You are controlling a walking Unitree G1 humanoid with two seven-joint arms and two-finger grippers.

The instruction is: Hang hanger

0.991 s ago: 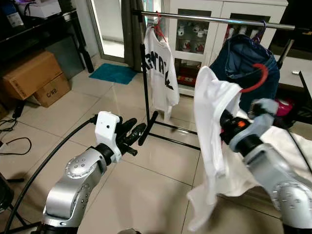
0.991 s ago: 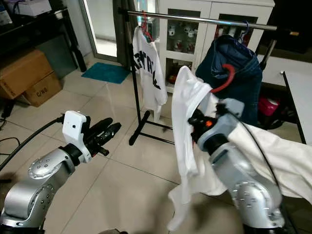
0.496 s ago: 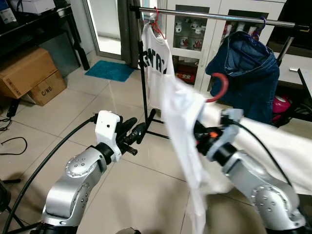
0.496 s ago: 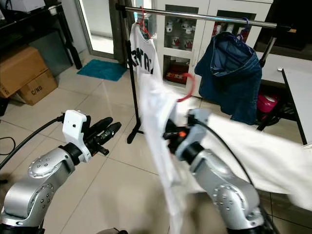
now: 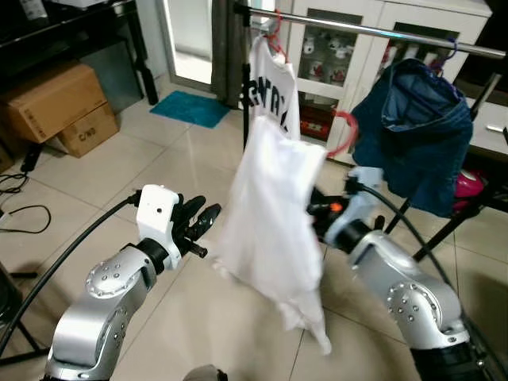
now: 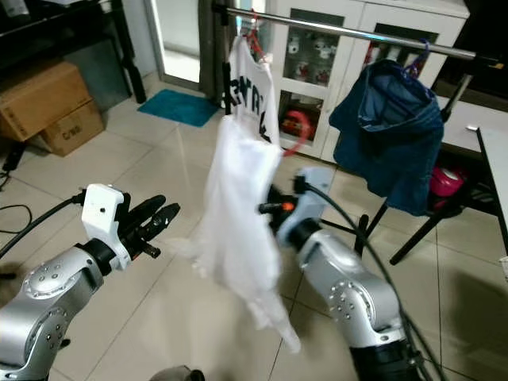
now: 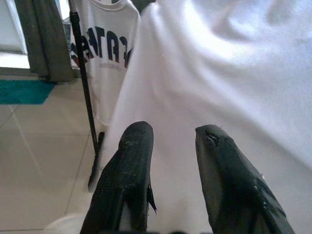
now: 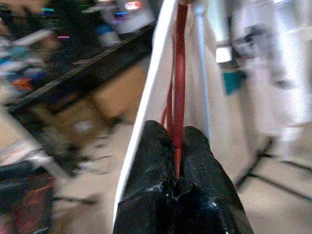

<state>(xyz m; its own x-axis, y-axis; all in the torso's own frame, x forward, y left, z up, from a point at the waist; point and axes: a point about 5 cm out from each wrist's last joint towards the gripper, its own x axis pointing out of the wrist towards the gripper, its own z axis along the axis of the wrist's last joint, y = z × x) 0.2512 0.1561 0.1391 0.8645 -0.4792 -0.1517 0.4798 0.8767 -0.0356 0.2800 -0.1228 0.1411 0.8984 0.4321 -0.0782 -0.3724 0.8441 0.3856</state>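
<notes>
A red hanger carries a white shirt that hangs in the air in front of the clothes rack's rod. My right gripper is shut on the hanger's red bar, and the shirt partly hides its fingers in the eye views. The hook sits below the rod, between a printed white T-shirt and a blue garment that both hang on the rod. My left gripper is open, lower left of the white shirt, with nothing between its fingers.
Cardboard boxes stand under a black shelf at the far left. A teal mat lies by the doorway. A white glass-front cabinet is behind the rack. Cables trail on the tiled floor at left.
My right arm has swung the hanger and white shirt to the left, from beside the blue garment to near the printed T-shirt. The camera has shifted. My left gripper stays open.
</notes>
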